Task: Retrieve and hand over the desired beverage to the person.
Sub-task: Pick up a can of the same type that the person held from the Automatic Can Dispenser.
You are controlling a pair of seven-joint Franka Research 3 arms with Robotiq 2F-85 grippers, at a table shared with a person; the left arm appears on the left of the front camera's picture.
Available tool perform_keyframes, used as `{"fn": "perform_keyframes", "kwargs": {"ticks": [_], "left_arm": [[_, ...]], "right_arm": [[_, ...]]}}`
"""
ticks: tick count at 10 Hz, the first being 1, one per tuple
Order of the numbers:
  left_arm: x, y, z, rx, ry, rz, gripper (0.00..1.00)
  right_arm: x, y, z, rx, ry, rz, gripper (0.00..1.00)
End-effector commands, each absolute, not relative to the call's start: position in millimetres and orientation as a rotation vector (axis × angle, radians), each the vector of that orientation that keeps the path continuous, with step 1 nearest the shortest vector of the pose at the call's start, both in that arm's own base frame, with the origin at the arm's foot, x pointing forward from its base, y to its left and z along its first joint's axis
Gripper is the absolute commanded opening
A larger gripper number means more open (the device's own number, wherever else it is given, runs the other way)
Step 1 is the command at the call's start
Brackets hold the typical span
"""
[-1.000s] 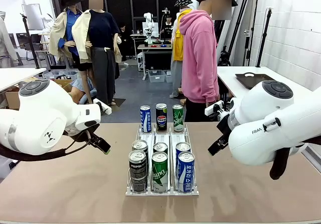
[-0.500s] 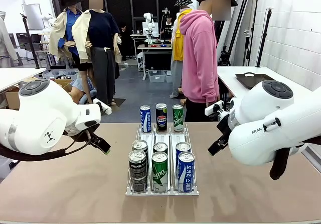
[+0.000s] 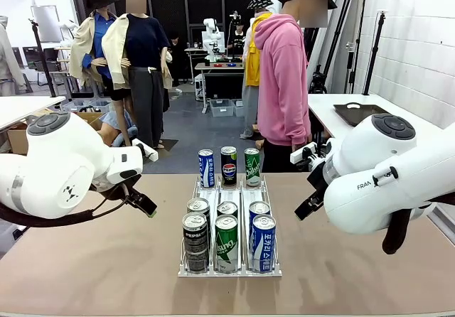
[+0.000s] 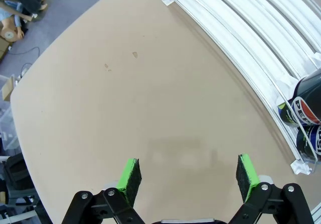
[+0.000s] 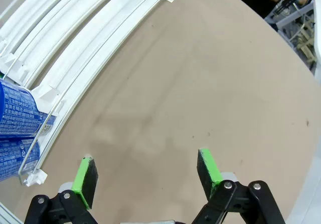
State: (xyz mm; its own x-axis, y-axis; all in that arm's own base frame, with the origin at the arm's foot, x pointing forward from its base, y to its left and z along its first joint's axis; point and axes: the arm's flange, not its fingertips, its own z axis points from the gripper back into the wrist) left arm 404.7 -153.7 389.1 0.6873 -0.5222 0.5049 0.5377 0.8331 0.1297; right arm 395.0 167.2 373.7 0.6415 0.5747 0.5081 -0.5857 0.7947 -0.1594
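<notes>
Left fingers [image 4: 131, 176] and right fingers [image 5: 208, 166] are both spread wide, gripping nothing, with just bare counter [image 3: 106, 260] between them; the cans [image 3: 227, 242] sit in a three-lane rack [image 3: 229, 271] between the two arms, off to the side of each pair; nine cans total – six at the near end, three at the far end; one person [image 3: 283, 82] in pink stands at the counter's far side.

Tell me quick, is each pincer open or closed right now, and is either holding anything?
Left pincer: open, holding nothing.
Right pincer: open, holding nothing.
</notes>
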Motion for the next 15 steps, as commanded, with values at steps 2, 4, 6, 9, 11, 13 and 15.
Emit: {"fn": "perform_keyframes", "kwargs": {"ticks": [2,4,6,9,11,13,15], "left_arm": [[429.4,-147.2,422.6,-0.050,-0.534,-0.545,1.00],[448.9,-131.3,451.4,-0.095,-0.484,-0.566,1.00],[467.2,-103.9,486.2,-0.218,-0.413,-0.599,1.00],[475.0,-38.8,518.5,-0.525,-0.399,-0.590,1.00],[469.7,8.6,526.5,-0.664,-0.455,-0.472,1.00],[458.2,54.2,527.1,-0.784,-0.492,-0.363,1.00],[453.0,92.2,519.9,-0.974,-0.536,-0.299,1.00]], "right_arm": [[399.2,157.3,404.2,0.057,-0.584,0.658,1.00],[413.2,149.2,437.0,0.071,-0.534,0.655,1.00],[431.7,132.8,473.6,0.201,-0.432,0.644,1.00],[436.2,87.0,522.0,0.459,-0.449,0.542,1.00],[443.9,38.2,535.5,0.644,-0.459,0.535,1.00],[438.5,-13.5,540.1,0.863,-0.492,0.532,1.00],[427.0,-57.6,533.0,0.974,-0.553,0.488,1.00]]}}
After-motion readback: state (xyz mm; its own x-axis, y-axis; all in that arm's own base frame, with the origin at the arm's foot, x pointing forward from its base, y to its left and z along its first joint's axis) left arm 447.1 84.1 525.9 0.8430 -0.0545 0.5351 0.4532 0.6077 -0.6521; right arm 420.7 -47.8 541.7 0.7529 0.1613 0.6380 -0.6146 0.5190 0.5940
